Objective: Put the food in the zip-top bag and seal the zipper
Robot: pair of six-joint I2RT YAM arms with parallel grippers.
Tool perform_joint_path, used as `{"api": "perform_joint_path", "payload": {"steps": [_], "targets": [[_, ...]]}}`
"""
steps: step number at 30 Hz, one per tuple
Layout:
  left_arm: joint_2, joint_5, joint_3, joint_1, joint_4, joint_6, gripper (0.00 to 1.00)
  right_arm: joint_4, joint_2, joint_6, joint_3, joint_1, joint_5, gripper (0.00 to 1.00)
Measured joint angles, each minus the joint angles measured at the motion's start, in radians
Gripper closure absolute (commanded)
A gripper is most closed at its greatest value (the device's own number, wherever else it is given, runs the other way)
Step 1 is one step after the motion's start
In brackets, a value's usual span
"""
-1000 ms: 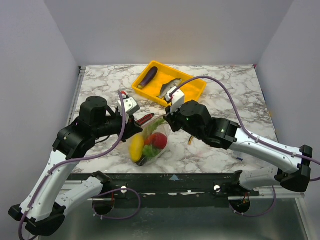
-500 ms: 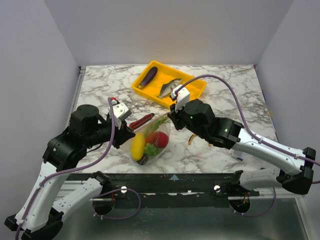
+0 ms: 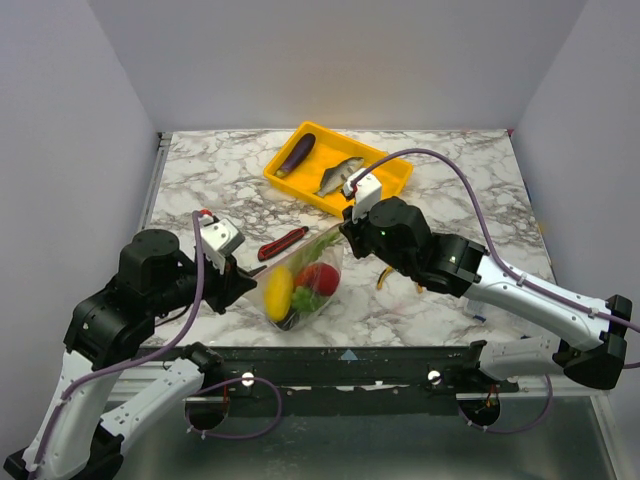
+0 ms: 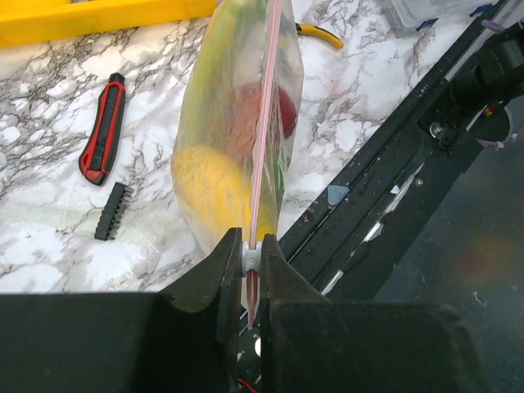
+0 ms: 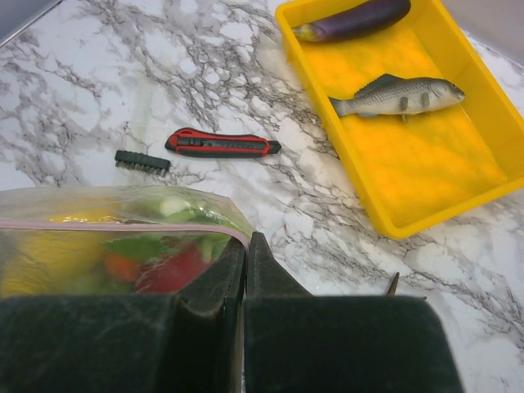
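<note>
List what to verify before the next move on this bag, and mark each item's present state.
1. left gripper shut on one end of the zipper: ok.
2. right gripper shut on the zipper's other end: ok.
3. Zipper stretched straight between the two grippers: ok.
4. Zipper pressed closed along its whole length: cannot tell.
5. All food inside the zip-top bag: not ok. The eggplant and the fish lie in the yellow tray.
6. pocket knife clear of the bag: ok, it lies apart on the table.
</note>
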Motion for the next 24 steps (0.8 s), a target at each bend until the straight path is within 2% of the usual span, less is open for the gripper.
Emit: {"api": "perform_joint_path", "payload": {"steps": [14, 15, 16, 17, 19, 24], "targets": [[-0.035, -0.072, 0.025, 0.0, -0.074, -0.028, 1.0, 0.001, 0.0, -0.007, 0.0, -0.005, -0.001, 1.0], [-0.035, -0.072, 0.025, 0.0, -0.072, -0.03, 0.89, 0.0, 0.0, -0.008, 0.0, -0.005, -0.002, 1.0], [-0.035, -0.072, 0.025, 0.0, -0.071, -0.031, 0.72, 0.0, 0.0, -0.008, 0.0, -0.005, -0.003, 1.0], [-0.034, -0.072, 0.025, 0.0, -0.069, -0.032, 0.6, 0.0, 0.0, -0.009, 0.0, -0.005, -0.005, 1.0], [-0.031, -0.074, 0.025, 0.0, -0.065, -0.04, 0.43, 0.0, -0.002, -0.014, -0.001, -0.009, -0.008, 1.0], [-0.032, -0.146, 0.05, 0.0, -0.029, -0.042, 0.27, 0.005, -0.057, -0.014, -0.037, -0.039, -0.005, 1.0]]}}
